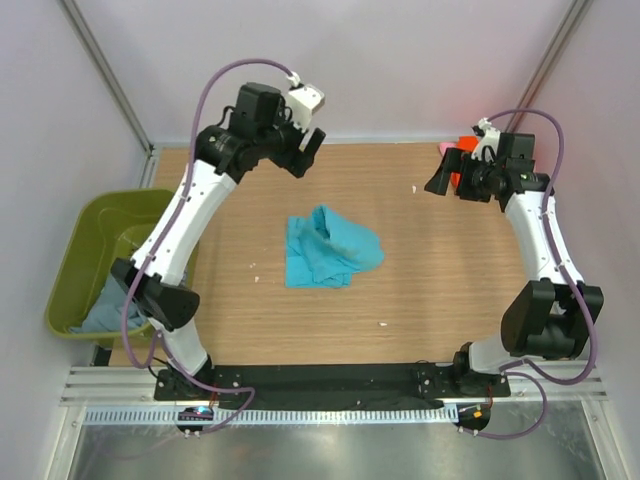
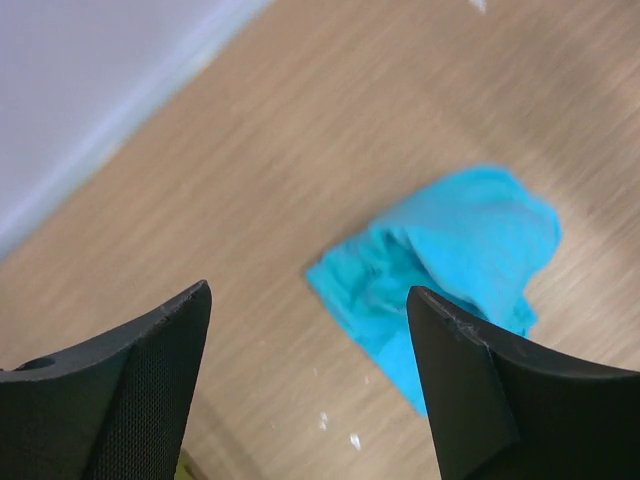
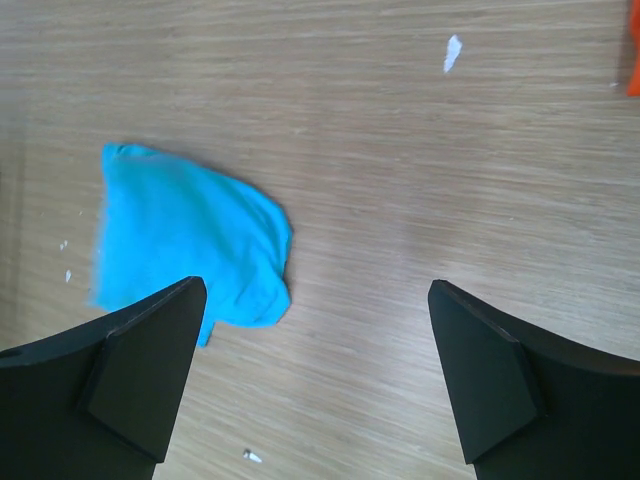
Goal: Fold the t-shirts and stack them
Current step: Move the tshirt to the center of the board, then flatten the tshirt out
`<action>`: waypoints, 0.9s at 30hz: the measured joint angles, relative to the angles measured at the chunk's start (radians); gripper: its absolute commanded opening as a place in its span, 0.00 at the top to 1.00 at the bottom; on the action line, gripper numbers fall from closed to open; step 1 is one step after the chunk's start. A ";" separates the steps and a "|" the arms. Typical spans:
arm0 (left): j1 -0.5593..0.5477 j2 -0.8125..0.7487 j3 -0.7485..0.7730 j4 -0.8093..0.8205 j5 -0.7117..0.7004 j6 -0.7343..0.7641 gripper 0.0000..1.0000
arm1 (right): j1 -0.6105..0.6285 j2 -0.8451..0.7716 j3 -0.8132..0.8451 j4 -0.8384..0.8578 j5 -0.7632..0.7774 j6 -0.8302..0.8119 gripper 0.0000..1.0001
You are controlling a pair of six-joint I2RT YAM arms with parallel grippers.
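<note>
A bright turquoise t-shirt lies crumpled in a loose heap in the middle of the wooden table. My left gripper hangs high over the far left of the table, open and empty. In its wrist view the turquoise t-shirt lies below and beyond the open left gripper. My right gripper hovers at the far right, open with nothing between its fingers. An orange-red t-shirt shows partly behind it, and only as a sliver in the right wrist view. There the turquoise t-shirt lies left of the right gripper.
An olive-green bin stands off the table's left edge with grey-blue cloth inside. Small white scraps dot the wood. Walls close the back and sides.
</note>
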 measured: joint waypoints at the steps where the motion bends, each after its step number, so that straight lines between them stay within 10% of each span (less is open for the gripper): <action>1: 0.000 0.000 -0.061 0.002 -0.008 -0.007 0.20 | 0.002 0.000 -0.004 -0.006 -0.025 -0.011 0.01; 14: 0.000 -0.080 -0.716 -0.045 0.041 -0.138 0.26 | 0.617 0.074 0.029 -0.200 0.026 -0.448 0.06; 27: 0.318 -0.096 -0.827 -0.013 0.156 -0.278 0.38 | 0.752 0.381 0.253 -0.145 0.192 -0.533 0.20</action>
